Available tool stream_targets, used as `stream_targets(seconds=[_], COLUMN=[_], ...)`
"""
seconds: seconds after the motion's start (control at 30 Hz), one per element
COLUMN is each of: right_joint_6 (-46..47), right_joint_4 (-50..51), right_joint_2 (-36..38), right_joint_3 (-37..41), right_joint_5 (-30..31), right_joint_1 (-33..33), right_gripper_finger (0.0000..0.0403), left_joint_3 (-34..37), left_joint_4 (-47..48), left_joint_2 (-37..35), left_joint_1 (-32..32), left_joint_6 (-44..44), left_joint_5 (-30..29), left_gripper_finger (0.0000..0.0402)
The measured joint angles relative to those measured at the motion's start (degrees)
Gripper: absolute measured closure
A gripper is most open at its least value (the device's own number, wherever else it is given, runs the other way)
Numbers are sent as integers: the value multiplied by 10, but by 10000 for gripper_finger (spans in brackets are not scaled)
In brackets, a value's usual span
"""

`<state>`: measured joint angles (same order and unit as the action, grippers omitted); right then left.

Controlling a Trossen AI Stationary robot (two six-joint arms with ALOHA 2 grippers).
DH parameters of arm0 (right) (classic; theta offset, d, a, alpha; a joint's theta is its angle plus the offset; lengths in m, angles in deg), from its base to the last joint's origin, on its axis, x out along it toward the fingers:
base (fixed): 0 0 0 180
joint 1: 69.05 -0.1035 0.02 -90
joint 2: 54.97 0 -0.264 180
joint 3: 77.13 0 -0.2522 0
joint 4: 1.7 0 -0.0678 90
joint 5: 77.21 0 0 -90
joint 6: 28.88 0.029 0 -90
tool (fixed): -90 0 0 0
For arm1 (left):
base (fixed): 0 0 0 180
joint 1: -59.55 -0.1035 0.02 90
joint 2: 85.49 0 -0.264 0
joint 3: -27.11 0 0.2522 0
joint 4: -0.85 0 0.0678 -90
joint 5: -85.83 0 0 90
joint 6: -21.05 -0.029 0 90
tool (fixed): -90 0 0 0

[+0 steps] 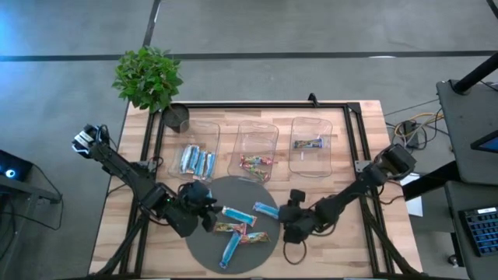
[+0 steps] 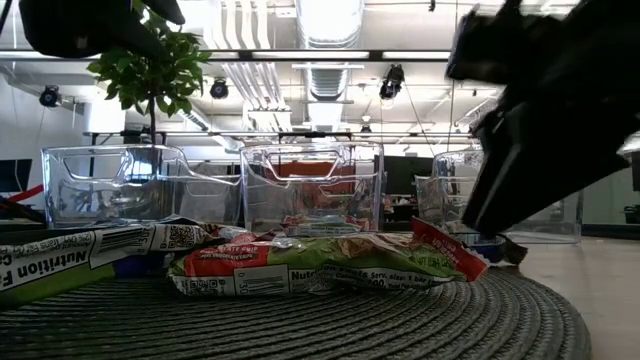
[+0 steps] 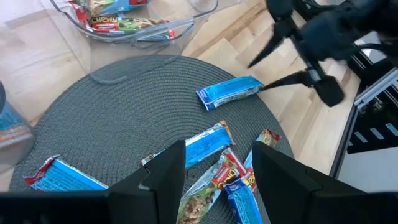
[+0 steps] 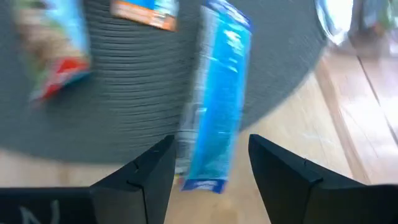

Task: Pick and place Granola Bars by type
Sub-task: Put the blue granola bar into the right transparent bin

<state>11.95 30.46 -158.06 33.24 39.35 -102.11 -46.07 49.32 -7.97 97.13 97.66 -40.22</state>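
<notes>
Several granola bars lie flat on a round grey mat (image 1: 204,253): light blue ones (image 1: 266,209), (image 1: 238,215), (image 1: 230,250) and multicoloured ones (image 1: 229,228), (image 1: 253,238). My left gripper (image 1: 212,219) (image 3: 217,165) hangs open over the mat's left part, its fingers high above the bars. My right gripper (image 1: 286,214) (image 4: 208,149) is open at the mat's right edge. Its fingers stand on either side of the near end of a blue bar (image 4: 217,99) (image 3: 229,92) without touching it.
Three clear bins stand along the far side: the left bin (image 1: 208,128) holds blue bars, the middle bin (image 1: 258,128) multicoloured ones, the right bin (image 1: 311,124) a darker bar. A potted plant (image 1: 148,78) stands at the far left corner. Bare wood lies beside the mat.
</notes>
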Motion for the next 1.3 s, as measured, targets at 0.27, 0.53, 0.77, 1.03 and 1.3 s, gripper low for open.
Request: stream_targets(seconds=[0.27,0.53,0.77,1.03,1.3], right_joint_6=[8,3,8,23,27], right_joint_4=[-8,-8,-8,-23,-23], right_joint_2=[-2,-2,-2,-33,-34], right_joint_3=[2,2,-8,-9,-9], right_joint_5=[-80,-75,-46,-64,-99], right_joint_1=[27,28,30,51,72], right_gripper_finger=[207,142,67,61,89], left_joint_3=[5,7,7,7,7], left_joint_4=[-4,-7,-6,-6,-6], left_joint_2=[0,0,0,0,0], left_joint_1=[0,0,-1,-1,-1], left_joint_6=[13,23,23,19,19], left_joint_5=[2,3,3,1,1], left_gripper_finger=[234,234,234,234,234])
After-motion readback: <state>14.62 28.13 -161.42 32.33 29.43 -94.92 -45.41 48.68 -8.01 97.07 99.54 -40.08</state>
